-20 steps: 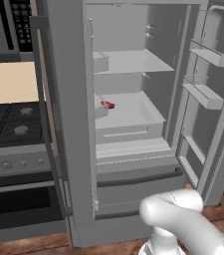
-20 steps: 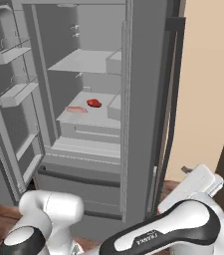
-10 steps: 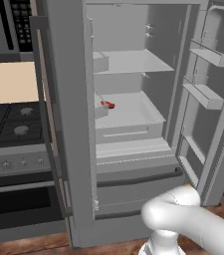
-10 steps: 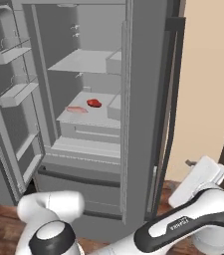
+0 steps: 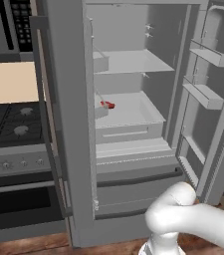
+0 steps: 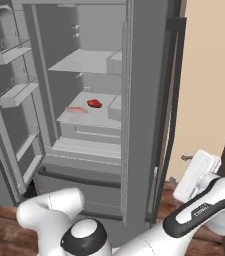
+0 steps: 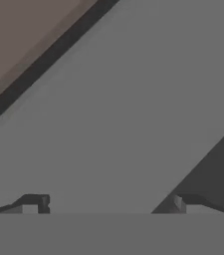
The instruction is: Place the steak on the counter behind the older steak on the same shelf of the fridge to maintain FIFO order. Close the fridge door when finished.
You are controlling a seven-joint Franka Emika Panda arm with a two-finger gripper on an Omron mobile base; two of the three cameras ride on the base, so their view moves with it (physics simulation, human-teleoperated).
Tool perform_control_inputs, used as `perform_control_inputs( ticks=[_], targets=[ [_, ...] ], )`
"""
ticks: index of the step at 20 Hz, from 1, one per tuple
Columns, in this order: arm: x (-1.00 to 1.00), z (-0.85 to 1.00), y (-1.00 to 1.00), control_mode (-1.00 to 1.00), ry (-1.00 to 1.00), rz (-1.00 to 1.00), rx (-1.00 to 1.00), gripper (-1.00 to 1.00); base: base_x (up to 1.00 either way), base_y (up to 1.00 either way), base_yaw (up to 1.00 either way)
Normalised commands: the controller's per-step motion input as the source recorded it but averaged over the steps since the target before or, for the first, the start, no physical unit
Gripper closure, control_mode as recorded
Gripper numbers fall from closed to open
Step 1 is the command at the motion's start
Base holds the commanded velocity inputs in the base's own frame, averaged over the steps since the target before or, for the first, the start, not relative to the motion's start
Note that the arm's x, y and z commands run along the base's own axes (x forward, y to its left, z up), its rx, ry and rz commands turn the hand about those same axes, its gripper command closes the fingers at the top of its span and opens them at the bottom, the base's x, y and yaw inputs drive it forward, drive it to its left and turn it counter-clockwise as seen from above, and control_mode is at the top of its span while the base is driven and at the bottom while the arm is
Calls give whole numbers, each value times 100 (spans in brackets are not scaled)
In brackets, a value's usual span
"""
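Where doors gape: fridge

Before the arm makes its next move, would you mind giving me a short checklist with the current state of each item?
1. Fridge door open for access: ok; right door swung wide, interior exposed.
2. Steak on the shelf: ok; a red cut lies there, a paler piece beside it.
3. Which cut is the older one: cannot tell.
4. Hand open: ok; fingertips stand wide apart.
5. Hand free of load: ok; nothing between the fingertips.
6. Hand facing the shelf: not ok; it looks at a flat grey panel.
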Motion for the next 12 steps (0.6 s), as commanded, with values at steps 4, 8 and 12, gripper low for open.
perform_control_inputs(
  ticks=[4, 8, 12],
  targets=[
    [8, -12, 11, -100, -4, 22, 0, -100, 0, 0, 0],
    [0, 0, 62, -100, -2, 3, -1, -100, 0, 0, 0],
    [0, 0, 86, -100, 0, 0, -3, -100, 0, 0, 0]
  ],
)
